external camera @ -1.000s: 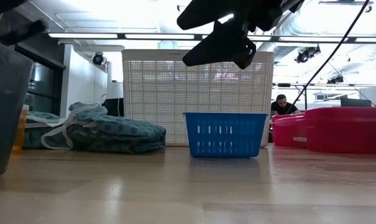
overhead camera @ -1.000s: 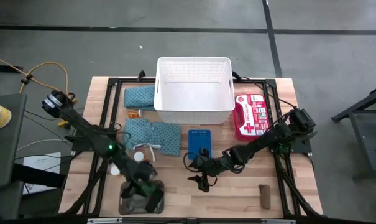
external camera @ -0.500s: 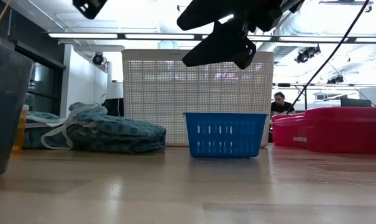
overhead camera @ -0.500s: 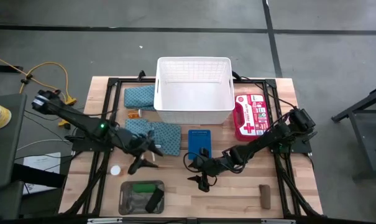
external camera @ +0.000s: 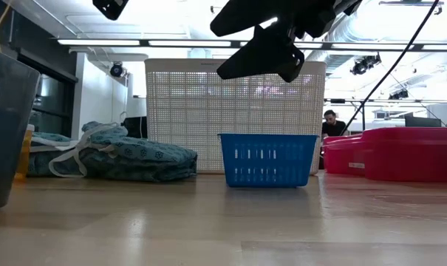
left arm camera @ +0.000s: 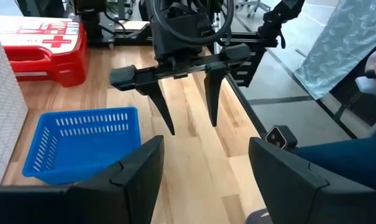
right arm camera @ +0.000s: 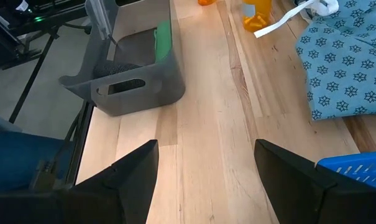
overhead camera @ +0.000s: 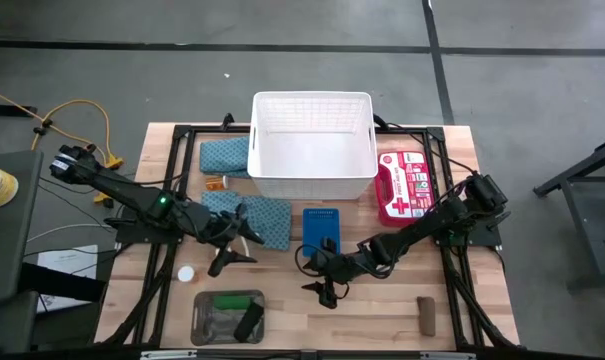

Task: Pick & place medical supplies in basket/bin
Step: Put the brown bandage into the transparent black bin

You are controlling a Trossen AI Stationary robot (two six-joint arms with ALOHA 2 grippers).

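Observation:
The white basket (overhead camera: 312,145) stands at the table's far middle. One teal cloth (overhead camera: 225,155) lies to its left, and a second (overhead camera: 257,218) lies nearer, flat on the wood. An orange vial (overhead camera: 215,182) and a white disc (overhead camera: 186,273) rest on the table. The grey tray (overhead camera: 204,318) at the near left holds a green roll (overhead camera: 237,298) and a black roll (overhead camera: 247,323). A brown roll (overhead camera: 426,315) lies near right. My left gripper (overhead camera: 230,262) hovers open by the nearer cloth's near edge. My right gripper (overhead camera: 325,292) hangs open above bare wood.
A small blue basket (overhead camera: 321,228) sits in front of the white one, and a red first-aid case (overhead camera: 402,186) lies to its right. Black frame rails run along the table's left and right sides. Bare wood stretches along the near edge between tray and brown roll.
My left gripper has risen from over the grey tray and gone toward the table's far edge, up to the nearer teal cloth, rolling as it went. It has stayed open. My right arm has kept still.

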